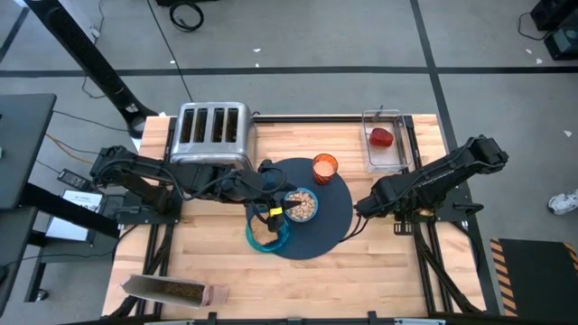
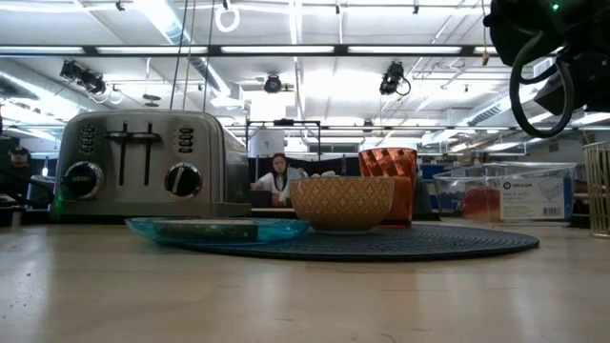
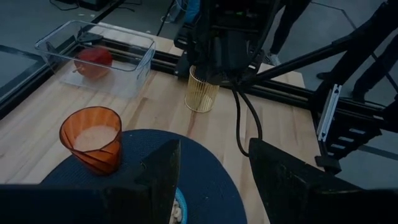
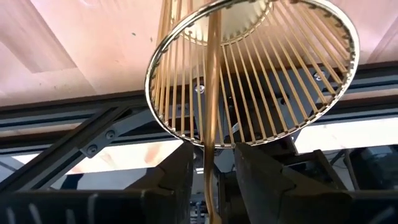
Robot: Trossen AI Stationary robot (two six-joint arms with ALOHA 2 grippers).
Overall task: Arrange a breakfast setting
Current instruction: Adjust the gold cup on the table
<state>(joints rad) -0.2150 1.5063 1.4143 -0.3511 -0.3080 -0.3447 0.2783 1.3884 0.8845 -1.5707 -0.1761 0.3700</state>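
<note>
1 thin gold spoon (image 4: 213, 93) stands upright in a gold wire holder (image 4: 249, 68), between the right hand's open fingers; the left hand (image 3: 211, 180) is open.

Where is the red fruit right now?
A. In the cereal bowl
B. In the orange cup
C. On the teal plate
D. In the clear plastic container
D: the red fruit lies inside the clear plastic container at the table's back edge, apart from the mat.

Dark-blue mat (image 1: 330, 217); orange ribbed cup (image 3: 93, 138); red fruit (image 3: 93, 61); gold wire holder (image 4: 249, 68); silver toaster (image 2: 138, 162).
</note>
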